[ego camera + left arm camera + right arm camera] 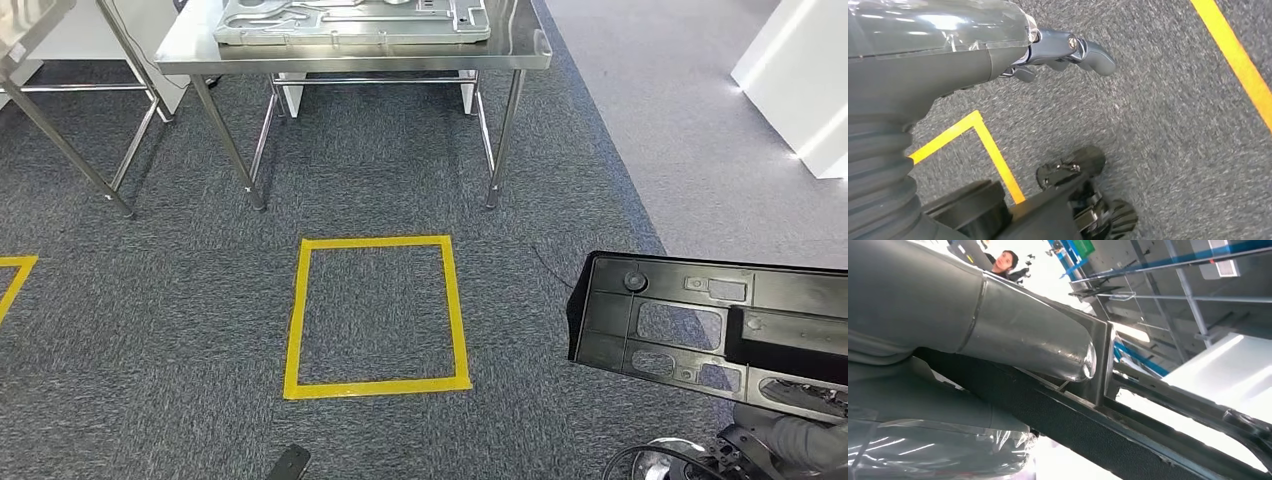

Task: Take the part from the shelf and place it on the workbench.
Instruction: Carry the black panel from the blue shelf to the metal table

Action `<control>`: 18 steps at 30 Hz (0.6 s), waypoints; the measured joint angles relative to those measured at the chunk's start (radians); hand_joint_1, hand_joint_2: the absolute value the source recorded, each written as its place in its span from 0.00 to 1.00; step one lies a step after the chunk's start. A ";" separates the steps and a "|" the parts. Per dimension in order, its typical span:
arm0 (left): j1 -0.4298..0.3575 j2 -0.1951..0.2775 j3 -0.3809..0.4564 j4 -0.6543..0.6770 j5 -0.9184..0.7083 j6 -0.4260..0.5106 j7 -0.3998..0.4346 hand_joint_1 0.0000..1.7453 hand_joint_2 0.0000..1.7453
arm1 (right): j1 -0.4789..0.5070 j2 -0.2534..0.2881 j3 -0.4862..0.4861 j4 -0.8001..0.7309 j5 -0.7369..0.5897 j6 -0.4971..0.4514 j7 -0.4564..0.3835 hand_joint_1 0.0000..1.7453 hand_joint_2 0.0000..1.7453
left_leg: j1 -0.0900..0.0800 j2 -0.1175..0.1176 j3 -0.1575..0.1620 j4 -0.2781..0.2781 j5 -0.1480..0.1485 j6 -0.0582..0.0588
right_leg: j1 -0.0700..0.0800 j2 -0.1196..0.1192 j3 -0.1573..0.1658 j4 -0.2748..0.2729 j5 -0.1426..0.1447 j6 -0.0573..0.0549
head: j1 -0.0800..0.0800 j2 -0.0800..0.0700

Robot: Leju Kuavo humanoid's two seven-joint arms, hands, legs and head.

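Part (690, 320) is already off the shelf and being carried low on the robot's right side, well apart from the counter (520, 55); placement is still outstanding, judged roughly midway; a walk across the carpet (150, 330) past the yellow taped square (297, 310) is likely needed first; the counter is already bearing a grey metal panel (350, 25), so free surface will have to be found. Right robot hand (998, 325) is being seen clamped on the black part in the right wrist view, thumb pressed against a rib of it; part is being held roughly flat, ribbed face up. Left robot hand (1068, 50) is hanging toward the floor, holding nothing, fingers partly curled; it is not clenched.
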 joint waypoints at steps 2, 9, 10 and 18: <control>-0.001 0.000 0.003 0.000 0.002 0.003 0.003 0.00 1.00 | 0.000 0.000 0.000 0.001 0.001 0.000 0.000 1.00 0.00 | -0.002 0.006 0.007 0.005 -0.013 -0.012 | 0.002 -0.007 0.063 -0.112 0.028 -0.005 | 0.000 0.000; -0.006 0.001 0.010 0.000 0.003 0.006 0.007 0.00 1.00 | -0.002 0.001 -0.002 -0.002 0.004 0.001 0.000 1.00 0.00 | 0.001 0.011 -0.025 0.110 -0.077 -0.048 | 0.008 0.002 0.116 -0.149 -0.008 -0.057 | 0.000 0.000; -0.005 0.001 0.011 0.000 0.003 0.006 0.007 0.00 1.00 | -0.002 0.001 -0.002 -0.003 0.005 0.001 0.000 1.00 0.00 | 0.001 0.010 -0.070 0.186 -0.101 -0.050 | 0.010 0.002 0.126 -0.150 -0.016 -0.062 | 0.000 0.000; 0.010 0.009 0.021 0.000 0.003 0.030 0.026 0.00 1.00 | -0.004 0.000 -0.001 0.000 0.028 0.010 0.000 1.00 0.00 | -0.024 0.003 -0.141 0.086 0.090 0.008 | 0.025 0.021 0.238 -0.163 -0.109 -0.059 | 0.000 0.000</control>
